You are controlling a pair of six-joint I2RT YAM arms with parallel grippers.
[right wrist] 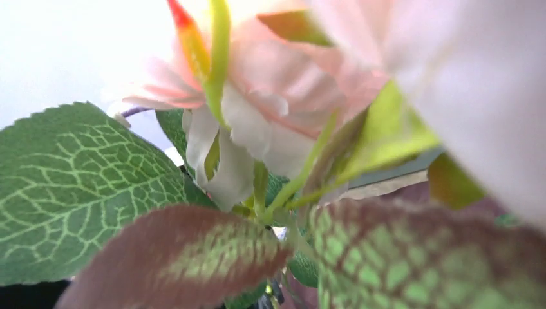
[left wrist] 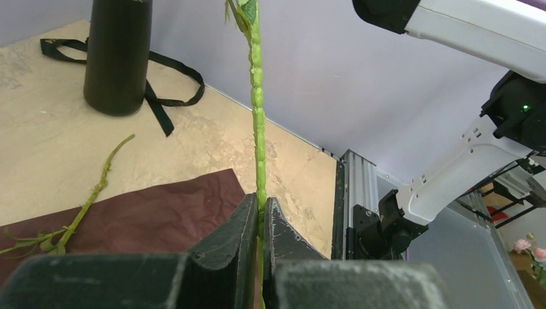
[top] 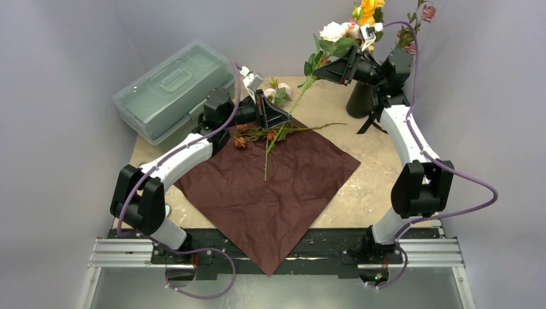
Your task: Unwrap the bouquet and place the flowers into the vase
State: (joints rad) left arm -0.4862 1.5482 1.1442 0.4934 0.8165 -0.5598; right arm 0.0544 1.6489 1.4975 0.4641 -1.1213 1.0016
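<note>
The bouquet is undone: its dark maroon paper [top: 270,193] lies flat on the table. My left gripper [top: 280,116] [left wrist: 261,201] is shut on a long green stem [left wrist: 257,122] that rises toward a cream bloom [top: 333,30]. My right gripper [top: 322,72] is up among that stem's leaves; its jaws are hidden by leaves and pale pink petals [right wrist: 257,96] in the right wrist view. The black vase [top: 359,100] [left wrist: 119,55] stands at the back right with yellow flowers [top: 367,9] and a dusky bloom [top: 428,11] in it. More flowers [top: 257,133] lie on the paper.
A translucent lidded box [top: 174,87] sits at the back left. The black ribbon [top: 370,122] [left wrist: 161,103] lies around the vase's foot. A loose stem [left wrist: 90,199] rests at the paper's edge [left wrist: 148,212]. Grey walls close in the back and sides.
</note>
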